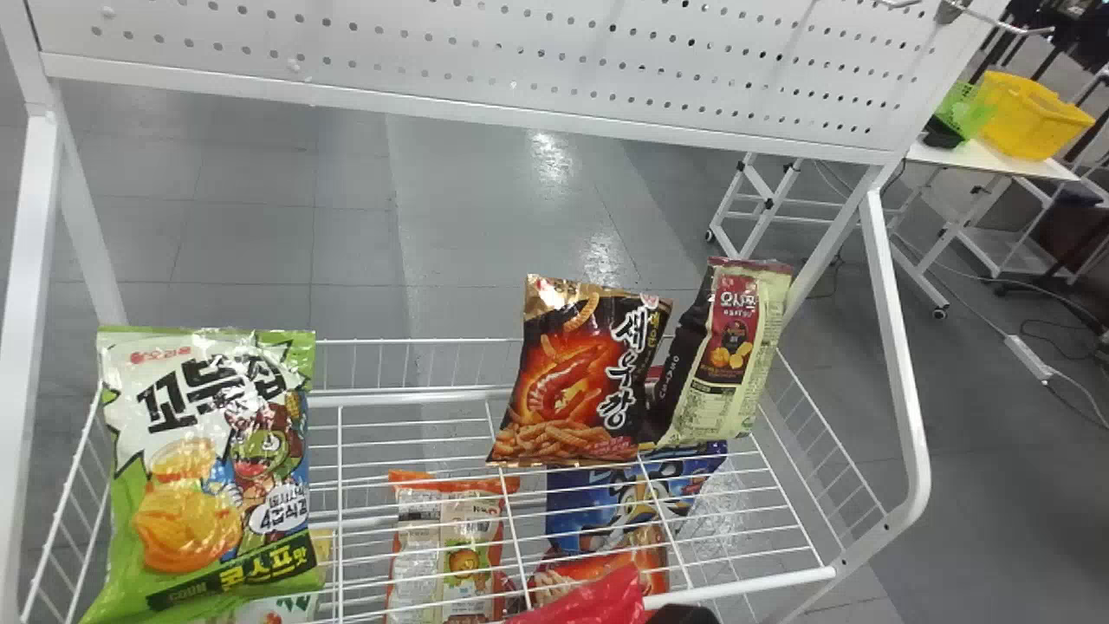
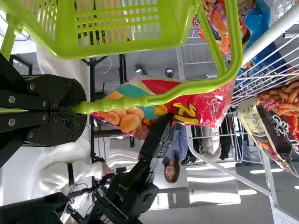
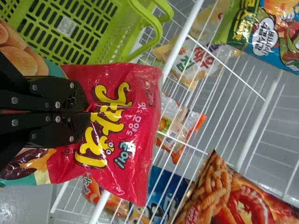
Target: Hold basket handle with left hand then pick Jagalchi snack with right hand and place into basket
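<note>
The right gripper (image 1: 684,614) is at the head view's bottom edge, mostly cut off; its jaws are clamped on the Jagalchi snack (image 3: 119,126), a red bag that creases around the fingers, the part between them hidden; in the head view the bag's lower portion is lost below the edge. The left gripper (image 2: 78,109) has its jaws closed on the handle (image 2: 170,95) of the green basket (image 2: 126,28); the basket is cut off in both wrist views, so its full interior cannot be made out; the snack is outside it, near its rim.

Farther off is the white wire rack (image 1: 736,588); a green-and-white snack packet (image 1: 208,468) is at its left, cut off at the bottom; a black shrimp-snack packet (image 1: 585,373) overlaps a dark-and-cream packet (image 1: 732,355), and what supports the pair cannot be told; lower down, wires cross an orange-edged packet (image 1: 446,550) and a blue packet (image 1: 619,503).

Beyond are the perforated panel (image 1: 485,52), the grey floor (image 1: 251,225), and a yellow basket (image 1: 1027,117) on a white table (image 1: 1035,165).
</note>
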